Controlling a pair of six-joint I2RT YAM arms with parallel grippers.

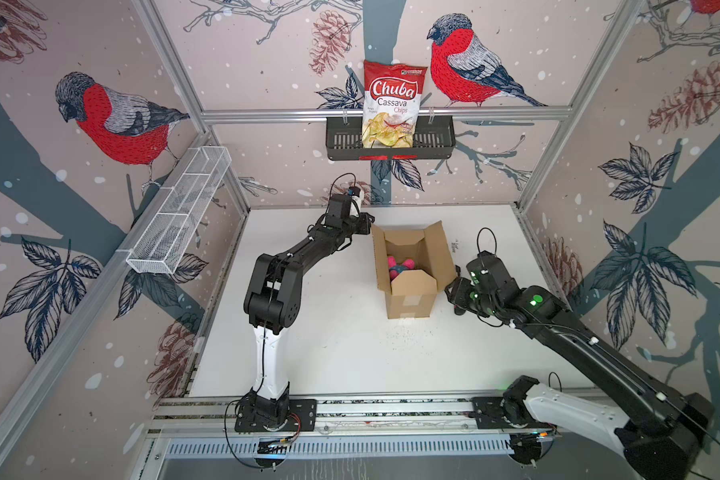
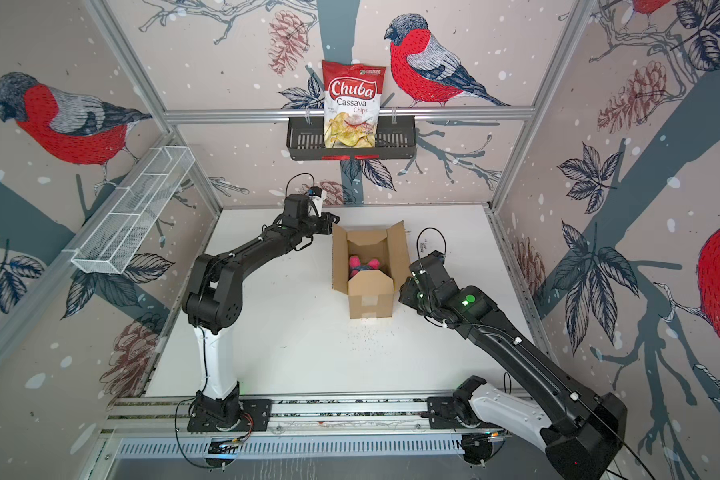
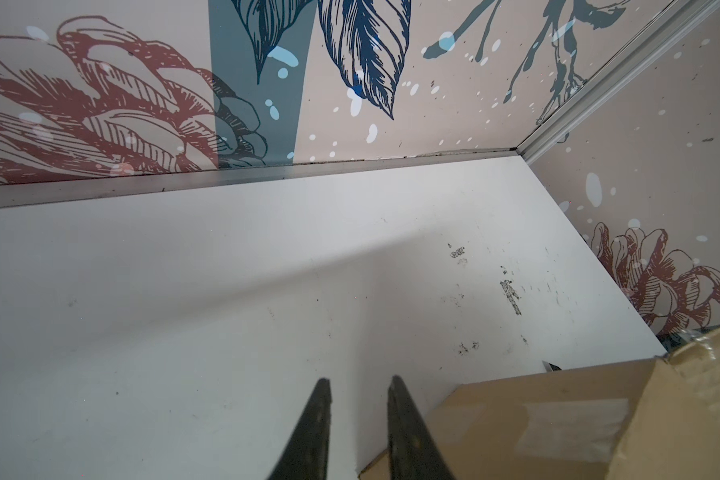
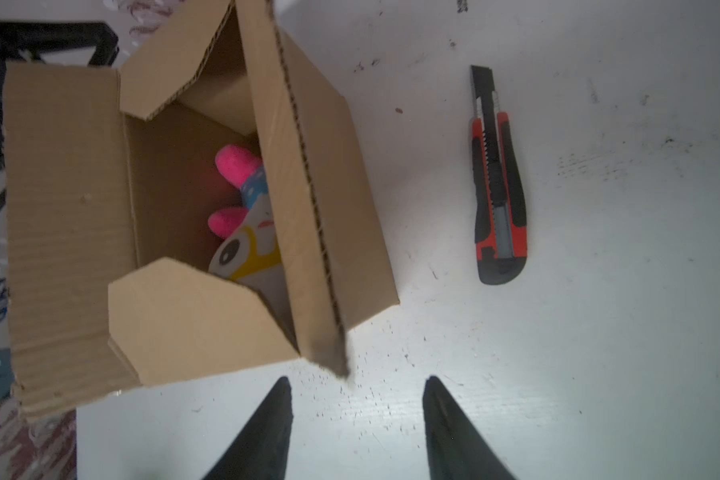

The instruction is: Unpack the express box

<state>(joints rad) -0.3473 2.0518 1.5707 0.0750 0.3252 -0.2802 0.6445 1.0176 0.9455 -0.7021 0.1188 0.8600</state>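
The left arm (image 1: 296, 257) bends at the elbow and reaches forward, the left gripper (image 3: 359, 380) slightly parted and empty. The right arm (image 1: 578, 332) stretches low and inward, the right gripper (image 4: 358, 379) parted wider, also empty.

Bright, even light — soft shadows on the table (image 1: 350, 353), edges bent, wrist views slightly blurred.

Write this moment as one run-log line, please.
express box: flaps open | plush toy: inside box | utility knife: on table beside box | left gripper: open, empty | right gripper: open, empty
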